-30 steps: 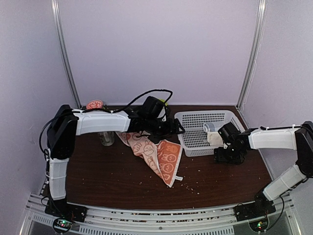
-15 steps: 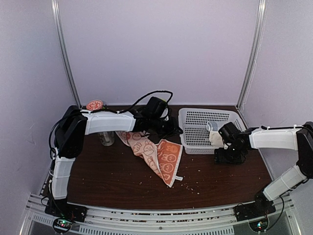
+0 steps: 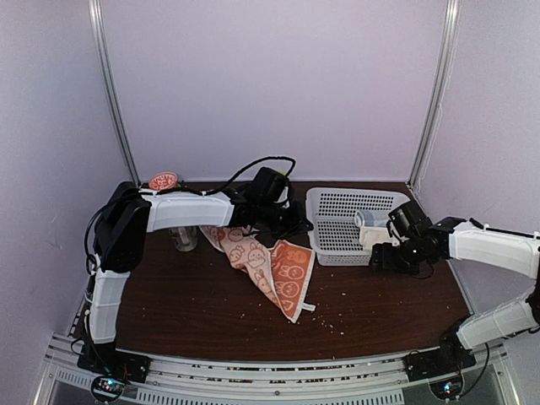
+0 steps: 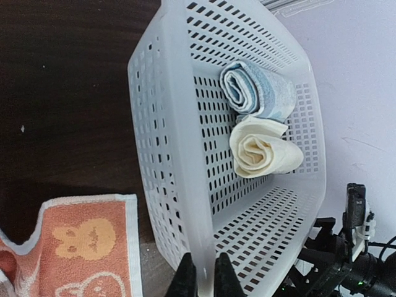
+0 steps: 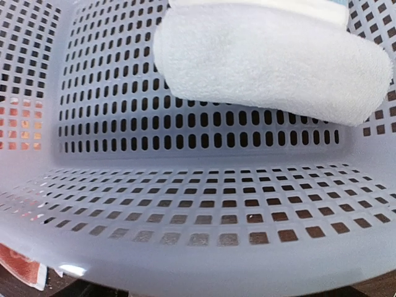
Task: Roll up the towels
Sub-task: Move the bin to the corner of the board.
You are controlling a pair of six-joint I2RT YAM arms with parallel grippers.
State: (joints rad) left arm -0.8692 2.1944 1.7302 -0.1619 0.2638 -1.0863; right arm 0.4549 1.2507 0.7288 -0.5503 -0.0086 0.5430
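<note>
One counter [image 3: 186,312] of dark wood carries everything, and my two arms reach over it from the near edge. My left arm [image 3: 181,211] stretches across to the middle and my right arm [image 3: 494,249] bends in from the right.

One white perforated basket [image 3: 354,192] stands at the back right of the counter. My left fingers [image 3: 295,224] are at its left wall. In the left wrist view they are pinched shut on that wall's rim, one finger inside and one outside. My right fingers [image 3: 381,253] hang just beside the basket's near right corner. They stand spread wide with nothing between them, and their camera looks over the rim into the basket.

Three towels are in sight. One, the peach-orange rabbit towel [image 3: 287,274], lies unrolled and rumpled on the counter left of the basket. It runs from under my left arm toward the near edge, and one corner lies close to the basket's wall. Another, the cream towel [image 4: 263,151], lies rolled up inside the basket against its right wall. The third, a blue-white roll [image 4: 260,93], lies touching it on the far side.

One clear glass [image 3: 184,239] stands on the counter beside my left arm, and one red-topped thing [image 3: 163,180] sits at the back left corner. Many pale crumbs dot the counter.
</note>
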